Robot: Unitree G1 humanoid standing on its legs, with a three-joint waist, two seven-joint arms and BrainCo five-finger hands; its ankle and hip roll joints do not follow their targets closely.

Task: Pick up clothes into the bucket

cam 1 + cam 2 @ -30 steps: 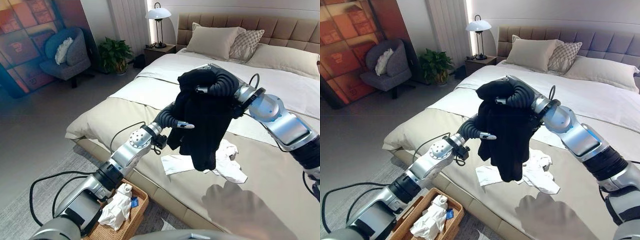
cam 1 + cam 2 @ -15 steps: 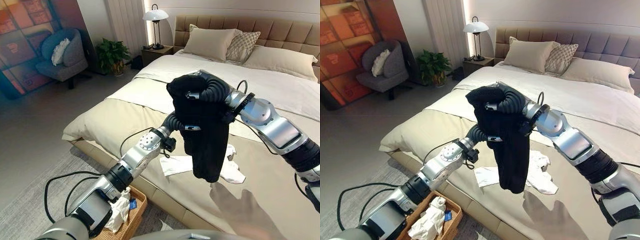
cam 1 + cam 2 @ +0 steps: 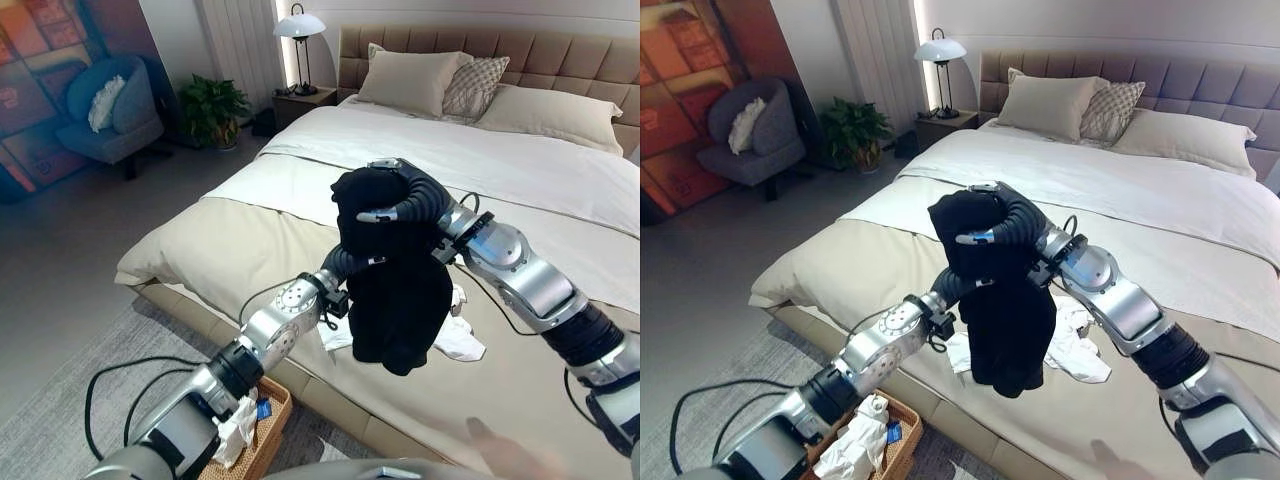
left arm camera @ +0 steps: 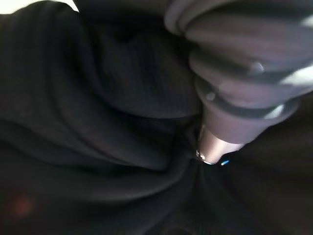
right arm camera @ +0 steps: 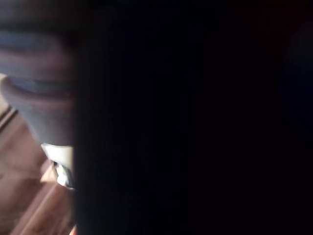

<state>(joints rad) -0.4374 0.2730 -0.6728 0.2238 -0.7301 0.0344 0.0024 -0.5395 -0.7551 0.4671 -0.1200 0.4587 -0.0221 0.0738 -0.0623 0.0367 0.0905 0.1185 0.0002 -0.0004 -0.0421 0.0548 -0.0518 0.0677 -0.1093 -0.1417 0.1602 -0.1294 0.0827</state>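
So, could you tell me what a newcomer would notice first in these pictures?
Most striking is the black garment held up in the air over the bed, bunched in the right hand, with the left hand against its lower folds. Below it lies white clothing on the bed, and a wicker basket stands on the floor.

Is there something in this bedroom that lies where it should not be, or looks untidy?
Yes. A crumpled white garment lies on the bed near its edge, not in the basket. The right hand holds a black garment bunched up in the air.
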